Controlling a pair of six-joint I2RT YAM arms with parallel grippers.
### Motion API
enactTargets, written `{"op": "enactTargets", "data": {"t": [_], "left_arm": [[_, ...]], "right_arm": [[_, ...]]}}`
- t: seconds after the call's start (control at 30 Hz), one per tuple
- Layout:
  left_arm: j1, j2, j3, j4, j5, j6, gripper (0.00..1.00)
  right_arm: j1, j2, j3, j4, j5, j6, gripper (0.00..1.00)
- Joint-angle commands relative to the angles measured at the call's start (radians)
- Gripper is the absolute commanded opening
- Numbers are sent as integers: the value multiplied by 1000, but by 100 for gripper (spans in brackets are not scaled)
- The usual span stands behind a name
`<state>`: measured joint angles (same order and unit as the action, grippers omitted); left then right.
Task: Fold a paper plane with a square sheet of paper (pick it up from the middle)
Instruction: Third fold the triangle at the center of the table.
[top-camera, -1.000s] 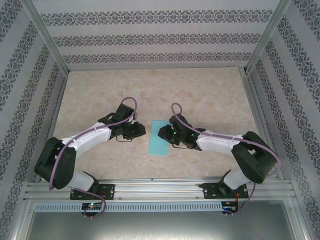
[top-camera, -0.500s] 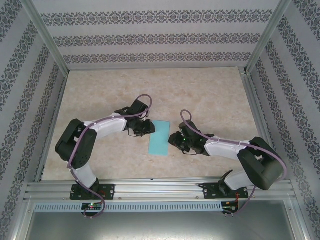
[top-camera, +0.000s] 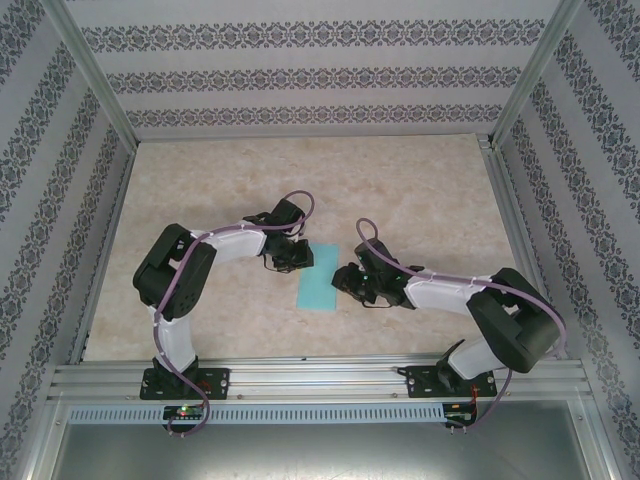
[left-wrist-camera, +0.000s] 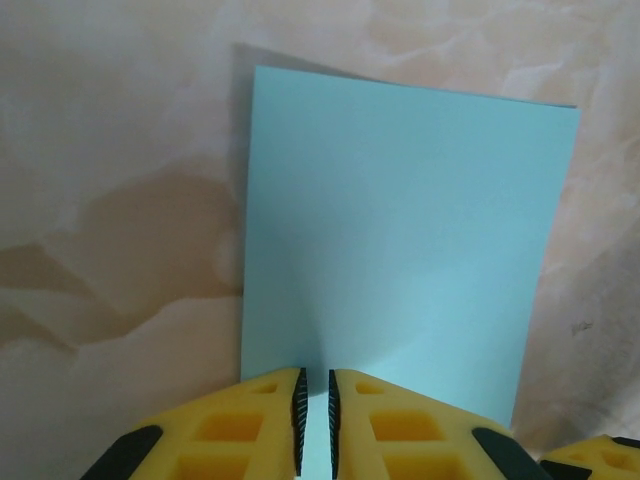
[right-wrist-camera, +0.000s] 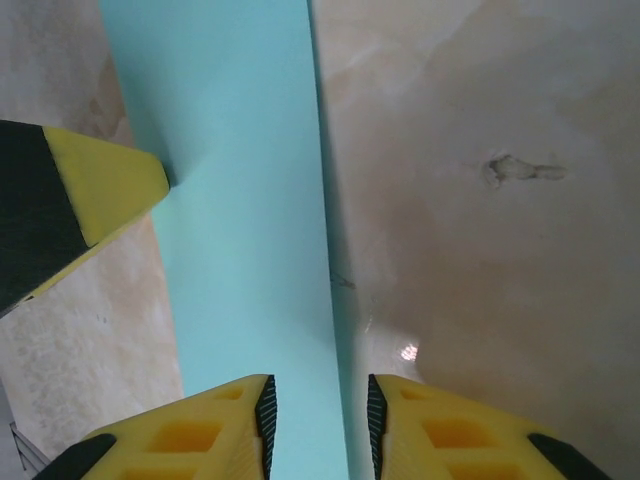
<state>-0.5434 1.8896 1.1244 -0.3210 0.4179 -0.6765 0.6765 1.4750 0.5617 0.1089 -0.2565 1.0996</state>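
Marbled worktop (top-camera: 420, 190) carries the sheet of paper (top-camera: 321, 285). The left tool (left-wrist-camera: 315, 390) is narrowed to a slit over the paper's edge, and whether it grips is unclear. The right tool (right-wrist-camera: 318, 400) is narrowly parted astride the long edge, hiding part of it.

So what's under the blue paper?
The marbled beige table shows around the turquoise sheet of paper. The patch right beneath it is covered, so anything there is hidden.

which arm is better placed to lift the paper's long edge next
Right, probably: the right end effector, open, straddles the long edge of the turquoise paper; the left end effector sits nearly shut opposite.
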Motion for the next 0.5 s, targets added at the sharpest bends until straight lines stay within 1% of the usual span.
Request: {"op": "enactTargets", "data": {"t": [0.0,0.17,0.27,0.33,0.47], "left_arm": [[-8,8,-17,-9,-20,37,18],[-6,1,-33,-5,-17,46,18],[-4,1,-37,-4,-14,50,18],[-4,3,-37,-3,-11,52,18],[-4,0,-38,-3,-8,51,18]], "right_arm": [[7,36,38,12,-21,-17,32],[17,84,78,10,-37,-15,33],[27,103,95,-17,-14,-6,34],[32,95,93,-35,7,0,34],[35,32,70,-88,75,6,35]]}}
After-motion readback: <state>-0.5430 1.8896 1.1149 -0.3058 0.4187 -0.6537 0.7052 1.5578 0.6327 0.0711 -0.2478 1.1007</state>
